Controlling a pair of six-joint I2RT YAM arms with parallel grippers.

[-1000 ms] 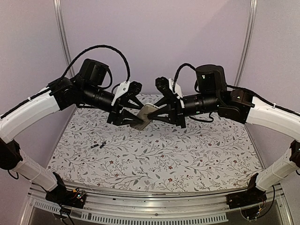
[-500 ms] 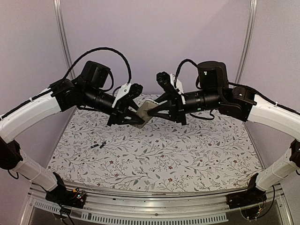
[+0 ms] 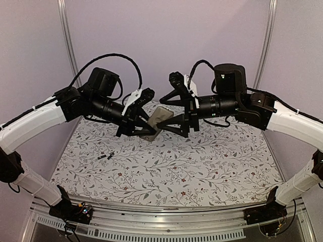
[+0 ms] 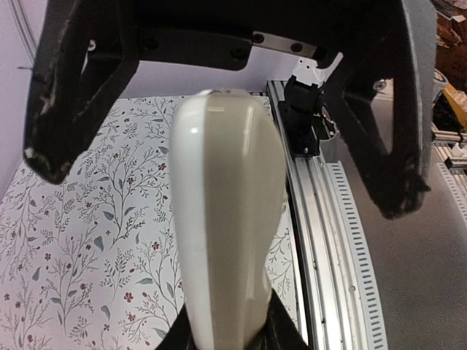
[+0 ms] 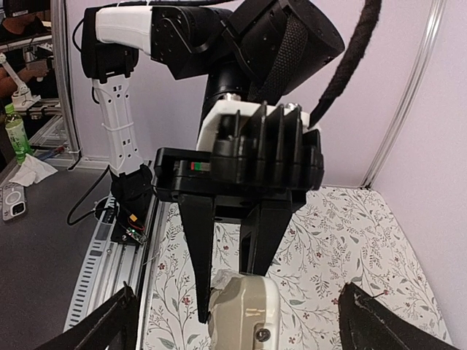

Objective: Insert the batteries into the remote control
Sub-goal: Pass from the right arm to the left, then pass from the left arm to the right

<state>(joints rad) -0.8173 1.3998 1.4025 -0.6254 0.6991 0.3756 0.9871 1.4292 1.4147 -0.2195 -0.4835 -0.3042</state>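
Remote control (image 4: 226, 219), smooth tan plastic, rnd edges

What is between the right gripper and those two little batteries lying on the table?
Nothing visible lies near the batteries on the table. But the open right gripper straddles the remote, held in the air by the left gripper, and both sit roughly on the straight line towards the batteries.
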